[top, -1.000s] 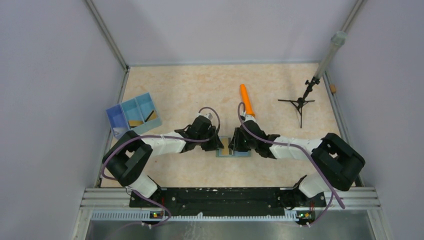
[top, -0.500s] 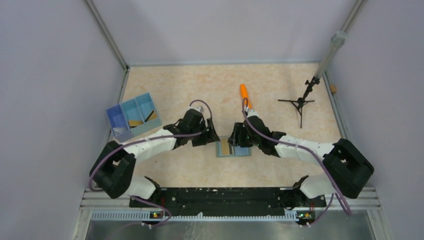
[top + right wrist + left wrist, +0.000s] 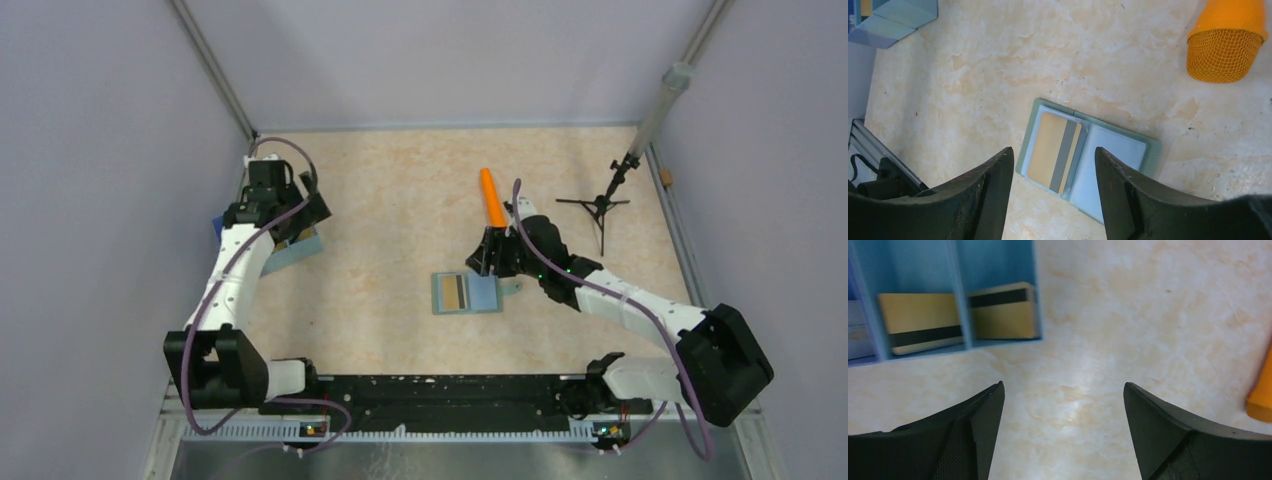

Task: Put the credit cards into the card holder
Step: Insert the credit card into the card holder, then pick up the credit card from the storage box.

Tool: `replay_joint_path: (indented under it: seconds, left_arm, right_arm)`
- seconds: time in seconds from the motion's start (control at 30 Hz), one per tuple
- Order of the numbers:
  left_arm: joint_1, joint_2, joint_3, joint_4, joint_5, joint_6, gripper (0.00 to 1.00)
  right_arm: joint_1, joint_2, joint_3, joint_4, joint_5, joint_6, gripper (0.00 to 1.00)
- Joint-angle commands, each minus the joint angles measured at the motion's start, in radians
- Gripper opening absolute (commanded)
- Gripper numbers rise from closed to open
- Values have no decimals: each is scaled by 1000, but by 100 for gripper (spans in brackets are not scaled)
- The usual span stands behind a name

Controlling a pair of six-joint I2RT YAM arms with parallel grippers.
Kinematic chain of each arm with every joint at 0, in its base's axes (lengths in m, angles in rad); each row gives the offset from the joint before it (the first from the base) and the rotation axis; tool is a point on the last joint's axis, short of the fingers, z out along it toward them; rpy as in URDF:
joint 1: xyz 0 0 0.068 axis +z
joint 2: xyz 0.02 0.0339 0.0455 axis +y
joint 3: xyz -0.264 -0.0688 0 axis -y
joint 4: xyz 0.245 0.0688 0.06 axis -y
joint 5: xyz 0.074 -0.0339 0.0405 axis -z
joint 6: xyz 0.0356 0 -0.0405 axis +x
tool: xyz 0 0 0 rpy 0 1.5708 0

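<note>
Over on the left side, the left arm (image 3: 240,262) reaches out to the blue tray (image 3: 963,290). Its jaws are spread wide w/ nothing btwn them. They hang over the bare surface (image 3: 1088,365), just beside the tray's near edge, not touching it. Two credit cards (image 3: 920,322) lie flat in the tray, 1 in the middle box & 1 in the right box. Both are gold w/ a dark stripe. The left box is a darker blue; can't tell what's in it.

At the middle of the surface, the card holder (image 3: 1088,165) lies open & flat, pale blue side up. One gold card (image 3: 1053,152) w/ a grey stripe sits in its left half. The other half shows plain pale blue.

The right arm (image 3: 600,290) reaches in from the right. Its jaws are spread too & pinch nothing. They hang above the holder, not touching it. From the right wrist cam the holder shows btwn the 2 black fingers (image 3: 983,200).

An orange tube (image 3: 491,198) w/ a net on its end lies on the far side of the holder, near the right jaws. A black stand (image 3: 598,205) w/ thin legs sits by the right wall, w/ a grey pole going up from it.
</note>
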State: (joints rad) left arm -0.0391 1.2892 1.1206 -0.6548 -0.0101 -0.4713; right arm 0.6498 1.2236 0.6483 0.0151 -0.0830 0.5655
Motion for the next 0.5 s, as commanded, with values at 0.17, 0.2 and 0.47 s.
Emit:
replay_joint_path:
  seconds: [0.17, 0.2, 0.47]
  left_arm:
    - [311, 65, 43, -60, -111, 143, 86]
    - [329, 76, 43, -50, -114, 149, 84]
    - [367, 220, 105, -38, -136, 180, 73]
  right_arm:
    - [-63, -41, -47, 91, -110, -25, 58]
    - [-67, -43, -53, 97, -116, -24, 58]
    - [-90, -60, -95, 124, -139, -17, 58]
